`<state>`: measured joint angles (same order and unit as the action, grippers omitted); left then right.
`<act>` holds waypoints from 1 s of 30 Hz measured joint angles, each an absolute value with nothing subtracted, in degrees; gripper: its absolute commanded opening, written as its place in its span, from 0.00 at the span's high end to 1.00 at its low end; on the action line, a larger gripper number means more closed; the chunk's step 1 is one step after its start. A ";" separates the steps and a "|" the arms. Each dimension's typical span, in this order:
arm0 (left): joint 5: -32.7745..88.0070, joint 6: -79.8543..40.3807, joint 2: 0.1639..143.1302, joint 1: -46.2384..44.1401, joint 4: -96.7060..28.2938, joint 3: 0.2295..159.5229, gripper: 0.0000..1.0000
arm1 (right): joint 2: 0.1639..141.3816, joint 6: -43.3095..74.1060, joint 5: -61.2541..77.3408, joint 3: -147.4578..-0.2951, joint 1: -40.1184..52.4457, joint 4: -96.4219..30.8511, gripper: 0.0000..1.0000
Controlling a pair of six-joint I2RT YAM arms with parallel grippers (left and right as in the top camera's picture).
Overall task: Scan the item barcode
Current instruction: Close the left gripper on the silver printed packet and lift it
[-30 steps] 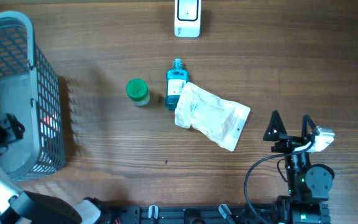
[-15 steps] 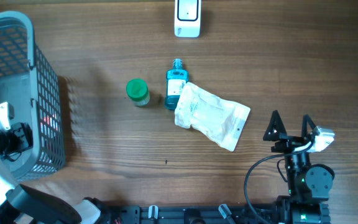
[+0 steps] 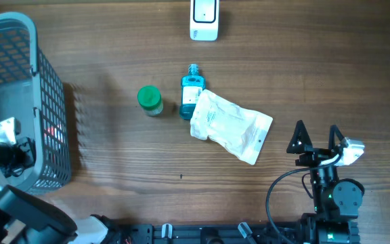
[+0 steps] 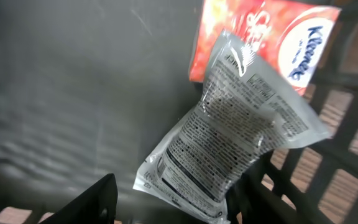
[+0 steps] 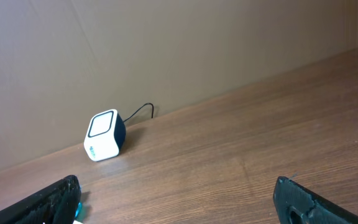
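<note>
My left gripper [image 3: 9,146] is down inside the grey basket [image 3: 46,102]. In the left wrist view, a clear pouch with printed text [image 4: 241,118] leans against a red tissue pack [image 4: 272,37]. The pouch's lower end lies between the jaws of the left gripper [image 4: 179,205], which is open, with a gap at the left finger [image 4: 95,202]. The white barcode scanner [image 3: 204,17] stands at the table's far edge, also seen as the scanner [image 5: 104,144] in the right wrist view. My right gripper [image 3: 315,135] rests wide open at the front right, holding nothing.
On the table's middle lie a green-lidded jar [image 3: 149,99], a blue bottle [image 3: 191,91] and a white pouch [image 3: 232,125] that touches the bottle. The basket's mesh walls stand close around my left gripper.
My left gripper has moved toward the table's front and slightly right inside the basket. The right arm and the items on the table have not moved.
</note>
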<state>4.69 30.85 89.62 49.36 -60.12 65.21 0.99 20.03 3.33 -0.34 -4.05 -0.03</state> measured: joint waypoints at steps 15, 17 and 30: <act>5.43 31.27 90.98 49.36 -60.16 65.08 0.42 | 0.99 20.03 3.33 -0.34 -4.05 -0.03 0.00; 6.07 31.38 91.00 49.36 -60.16 65.08 0.42 | 0.99 20.03 3.33 -0.34 -4.05 -0.03 0.00; 6.92 31.48 96.16 48.25 -58.98 65.08 0.46 | 0.99 20.03 3.33 -0.34 -4.05 -0.03 0.00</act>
